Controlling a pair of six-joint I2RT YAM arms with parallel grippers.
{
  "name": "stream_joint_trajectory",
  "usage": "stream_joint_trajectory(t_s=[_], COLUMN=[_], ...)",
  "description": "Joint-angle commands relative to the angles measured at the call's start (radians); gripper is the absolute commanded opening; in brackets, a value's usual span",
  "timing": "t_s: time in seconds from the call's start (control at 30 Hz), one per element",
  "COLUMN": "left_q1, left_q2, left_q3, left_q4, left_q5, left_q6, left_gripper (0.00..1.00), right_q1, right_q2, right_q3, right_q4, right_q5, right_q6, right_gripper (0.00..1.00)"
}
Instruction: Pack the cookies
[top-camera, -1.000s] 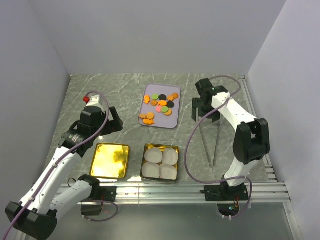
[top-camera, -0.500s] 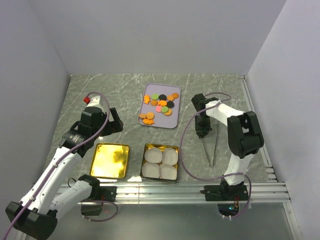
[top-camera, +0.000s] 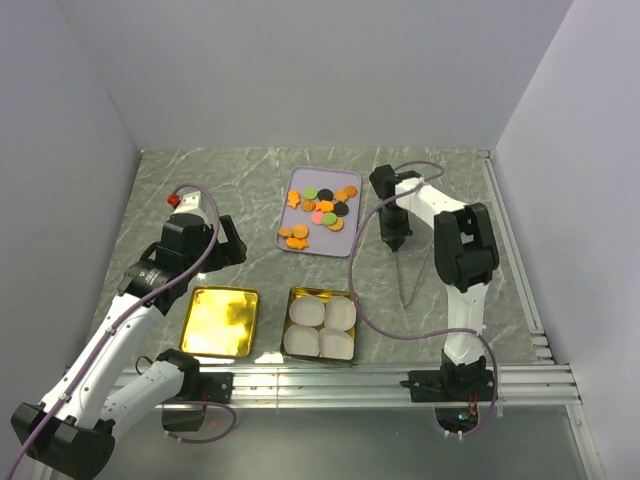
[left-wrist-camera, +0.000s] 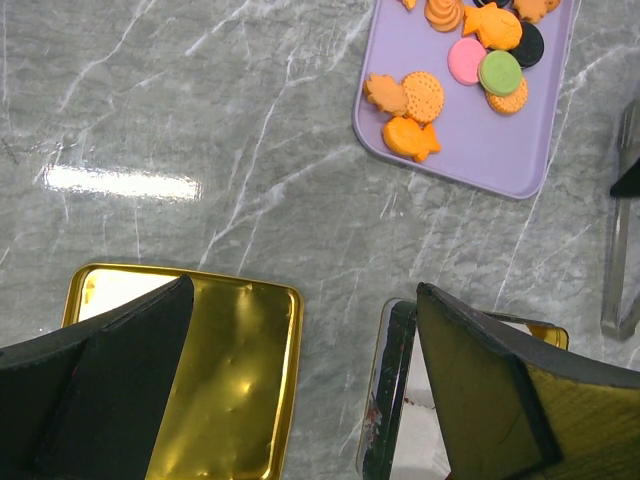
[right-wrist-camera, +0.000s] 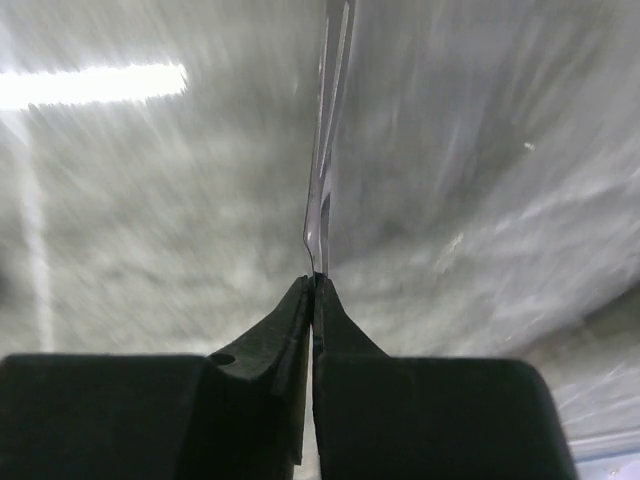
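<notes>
The cookies (top-camera: 322, 207) lie in a heap on a purple tray (top-camera: 335, 243) at the back middle, mostly orange with a few black, green and pink ones; the left wrist view shows the cookies (left-wrist-camera: 470, 60) at its top. Just right of the tray, my right gripper (top-camera: 393, 240) is shut on the top end of thin metal tongs (top-camera: 402, 275), whose arms are spread apart. In the right wrist view the tongs (right-wrist-camera: 328, 120) run straight out from the gripper (right-wrist-camera: 314, 278). My left gripper (top-camera: 228, 242) hangs open over the table, holding nothing (left-wrist-camera: 305, 290).
A gold lid (top-camera: 220, 322) lies at the front left. Beside it stands a tin (top-camera: 320, 291) holding several white paper cups (top-camera: 305, 312). In the left wrist view the lid (left-wrist-camera: 235, 390) and the tin's rim (left-wrist-camera: 385, 400) sit under the fingers.
My right gripper came down onto the tongs, shut on them and moved left toward the tray. The tongs' arms are still spread apart. The left arm has not moved.
</notes>
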Motion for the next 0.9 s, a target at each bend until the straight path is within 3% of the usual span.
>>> stream_joint_trajectory(t_s=[0.0,0.27,0.47,0.5,0.6,0.73,0.87], left_q1=[0.003,0.005,0.005,0.005,0.003,0.003,0.003], left_q2=[-0.003,0.004,0.032,0.035,0.038,0.043,0.035], left_q3=[-0.007,-0.007,-0.005,-0.005,-0.007,-0.009,-0.012], left_q4=[0.034,0.032,0.03,0.03,0.034,0.04,0.041], left_q5=[-0.004,-0.004,0.005,0.005,0.007,0.019,0.014], left_q6=[0.021,0.018,0.021,0.021,0.023,0.026,0.026], left_gripper=[0.99,0.99,0.99,0.99,1.0,0.99,0.99], right_q1=[0.004,0.006,0.007,0.007,0.01,0.012,0.015], right_q2=[0.059,0.293,0.34,0.337,0.305,0.227,-0.04], right_q3=[0.144,0.538,0.65,0.652,0.64,0.603,0.401], right_q4=[-0.026,-0.084,-0.096,-0.096,-0.083,-0.086,0.003], right_q5=[0.07,0.085,0.096,0.099,0.116,0.116,0.153], right_q6=[-0.029,-0.073,-0.056,-0.055,-0.052,-0.033,0.01], right_gripper=[0.0,0.0,0.34,0.49,0.71,0.79,0.83])
